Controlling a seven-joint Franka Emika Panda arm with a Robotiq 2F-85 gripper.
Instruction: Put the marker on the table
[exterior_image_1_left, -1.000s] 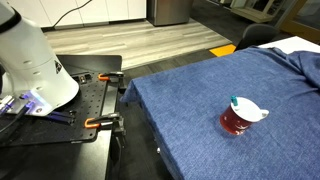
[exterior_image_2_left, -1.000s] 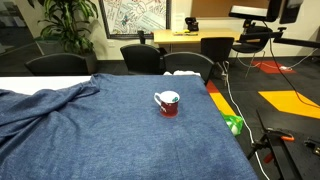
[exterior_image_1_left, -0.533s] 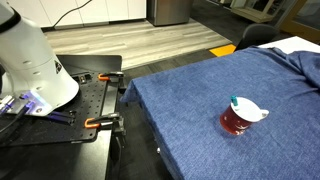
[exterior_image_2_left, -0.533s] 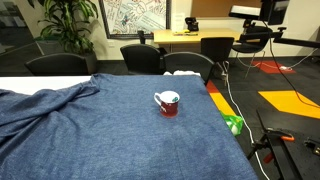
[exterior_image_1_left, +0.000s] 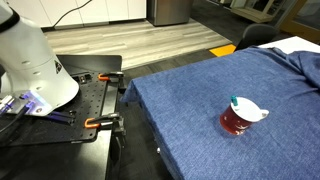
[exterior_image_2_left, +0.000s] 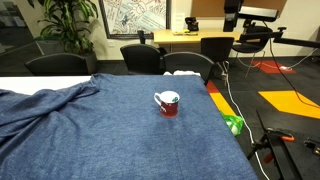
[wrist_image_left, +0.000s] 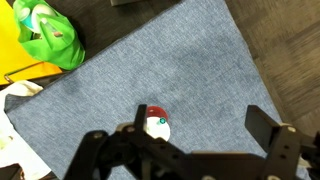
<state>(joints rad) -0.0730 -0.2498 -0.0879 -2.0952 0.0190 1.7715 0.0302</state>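
Your gripper (wrist_image_left: 185, 140) hangs spread open, high above the blue denim-covered table (exterior_image_1_left: 190, 100). The slim teal marker (exterior_image_1_left: 235, 101) stands inside the red ceramic mug (exterior_image_1_left: 238, 122). If you descend off-centre, a finger may strike the rim and tip the mug.

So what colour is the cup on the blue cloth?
The round mug is dark red with a whitish rim, clearest in an exterior view.
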